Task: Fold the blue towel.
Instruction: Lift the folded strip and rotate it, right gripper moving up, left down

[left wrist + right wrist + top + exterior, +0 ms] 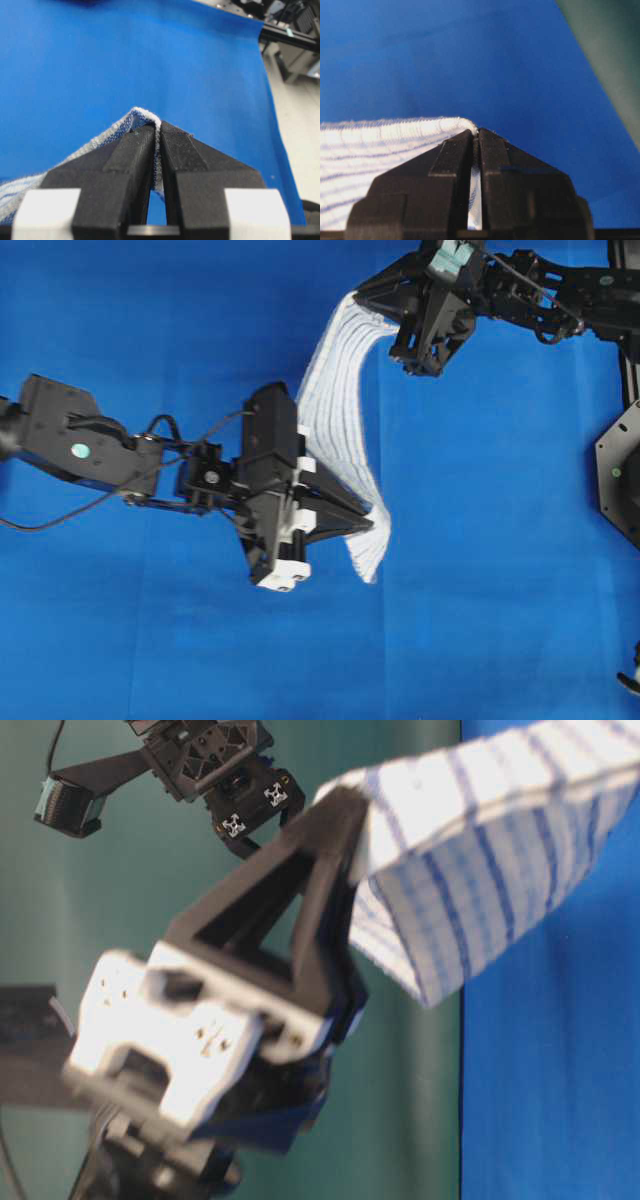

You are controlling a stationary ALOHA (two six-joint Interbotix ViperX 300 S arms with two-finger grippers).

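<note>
the blue-striped white towel (335, 410) hangs in the air above the blue surface (480, 570), strung betw both arms. left gripper (368, 527) fingers pinch one corner, right gripper (398, 328) fingers pinch another. step looks like mid-fold carry; next calls for laying the held edge over w/o bunching.

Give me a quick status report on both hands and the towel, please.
Left hand shut on blue-striped white towel corner. Right hand shut on opposite corner. Towel lifted, hanging between them above blue table covering. Nothing in the way.
</note>
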